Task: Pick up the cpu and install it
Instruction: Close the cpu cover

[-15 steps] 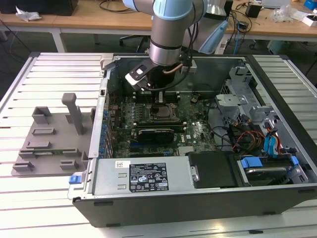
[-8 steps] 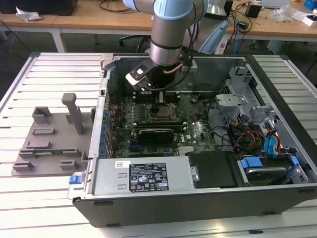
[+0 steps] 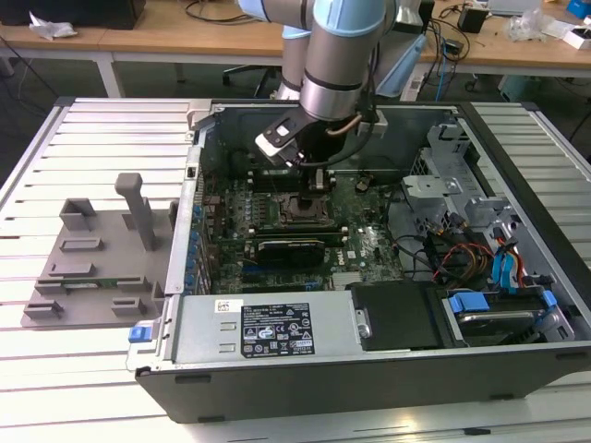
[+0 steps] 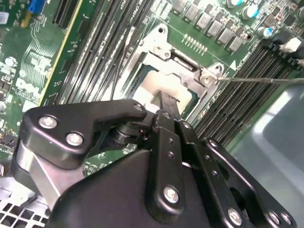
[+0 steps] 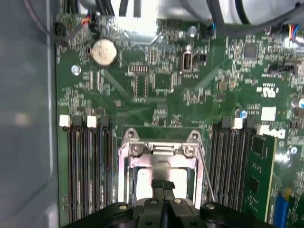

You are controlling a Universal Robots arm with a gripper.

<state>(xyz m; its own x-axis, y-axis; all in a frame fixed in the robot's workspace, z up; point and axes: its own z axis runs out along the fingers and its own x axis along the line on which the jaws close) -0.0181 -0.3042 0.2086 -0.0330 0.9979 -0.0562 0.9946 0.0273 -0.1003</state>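
One closed hand [image 5: 163, 185], one cpu [image 5: 145, 183] beneath, one socket frame [image 5: 126, 161]

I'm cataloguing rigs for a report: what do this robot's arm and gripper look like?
The arm is a silvery-grey cylinder with pale blue joint caps. A tan cable loops at its wrist beside a white-and-black box. The gripper is matt black, built of jointed links with silver screw heads.

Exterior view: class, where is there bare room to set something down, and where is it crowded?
Bare slatted table lies in front of the grey fixture tray and beyond the computer case on the exterior view's right. Crowded inside the case: gripper over the socket, cables beside.
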